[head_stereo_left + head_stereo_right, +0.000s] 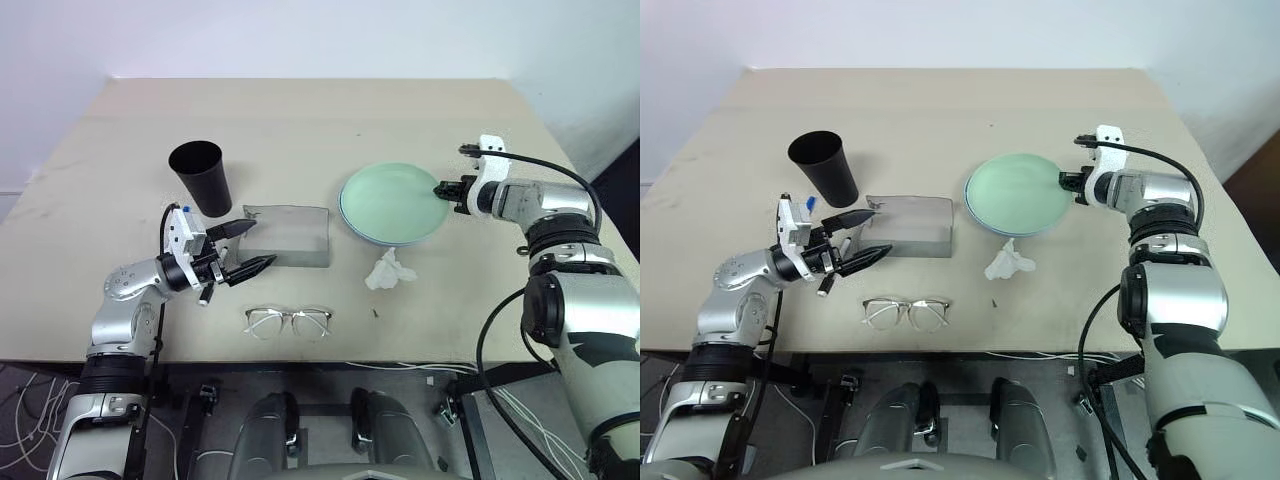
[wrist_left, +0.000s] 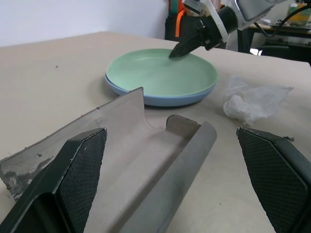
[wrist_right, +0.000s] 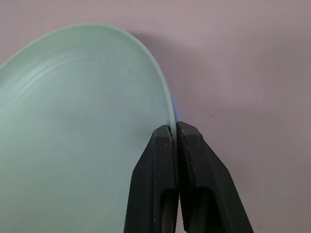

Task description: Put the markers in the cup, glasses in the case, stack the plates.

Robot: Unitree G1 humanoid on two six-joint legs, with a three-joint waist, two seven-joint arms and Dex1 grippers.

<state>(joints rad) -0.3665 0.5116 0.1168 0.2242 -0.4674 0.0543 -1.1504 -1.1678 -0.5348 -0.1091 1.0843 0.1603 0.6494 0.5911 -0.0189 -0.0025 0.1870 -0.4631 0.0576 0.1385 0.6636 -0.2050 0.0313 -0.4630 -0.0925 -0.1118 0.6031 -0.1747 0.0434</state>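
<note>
Plates look stacked, round mint-green plate point(image 1: 392, 201) on the light-blue plate point(image 2: 160, 99) mid-table, your right gripper point(image 1: 443, 189) pinched on the green rim: let go, then spread-fingered left gripper point(image 1: 245, 249) by the open grey felt case point(image 1: 290, 236) stays while the right one takes the wire-rimmed glasses point(image 1: 288, 321).

The beige rectangular table point(image 1: 300, 120) is seen from above and behind by the two head views, which face forward and down and share nearly the same scene, slightly offset sideways. The left wrist view is set low and close behind the open grey felt-like case point(image 2: 146, 160), facing level across the tabletop toward the mint green plate stacked on the light blue plate point(image 2: 163, 75). The same stacked plates are seen very near in the right wrist view, looking down along the right gripper point(image 3: 176, 127) at the rim.
</note>
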